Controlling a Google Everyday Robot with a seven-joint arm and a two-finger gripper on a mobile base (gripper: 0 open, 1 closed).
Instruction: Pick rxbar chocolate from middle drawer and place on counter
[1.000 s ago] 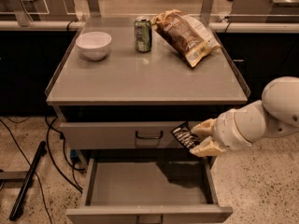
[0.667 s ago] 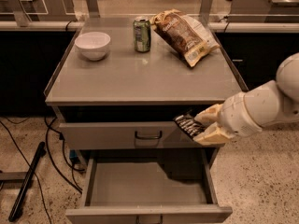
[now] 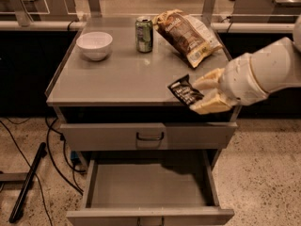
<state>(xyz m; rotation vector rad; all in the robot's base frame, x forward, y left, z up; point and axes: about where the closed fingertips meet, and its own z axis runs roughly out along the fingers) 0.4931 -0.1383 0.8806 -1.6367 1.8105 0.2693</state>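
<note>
The rxbar chocolate (image 3: 185, 90), a small black wrapper with white lettering, hangs at the counter's front right edge, tilted. My gripper (image 3: 198, 94) comes in from the right and is shut on the bar's right end, one beige finger (image 3: 209, 80) above it and one below. The counter (image 3: 117, 79) is the grey cabinet top just beneath and behind the bar. Below, the middle drawer (image 3: 148, 188) stands pulled out, its grey floor bare.
On the counter stand a white bowl (image 3: 94, 44) at the back left, a green can (image 3: 144, 34) in the back middle and a brown-and-yellow chip bag (image 3: 186, 35) at the back right. The top drawer (image 3: 149, 136) is closed. Cables and a black rod (image 3: 27, 182) lie on the floor at the left.
My gripper has risen with the bar from in front of the top drawer up to the counter's front edge.
</note>
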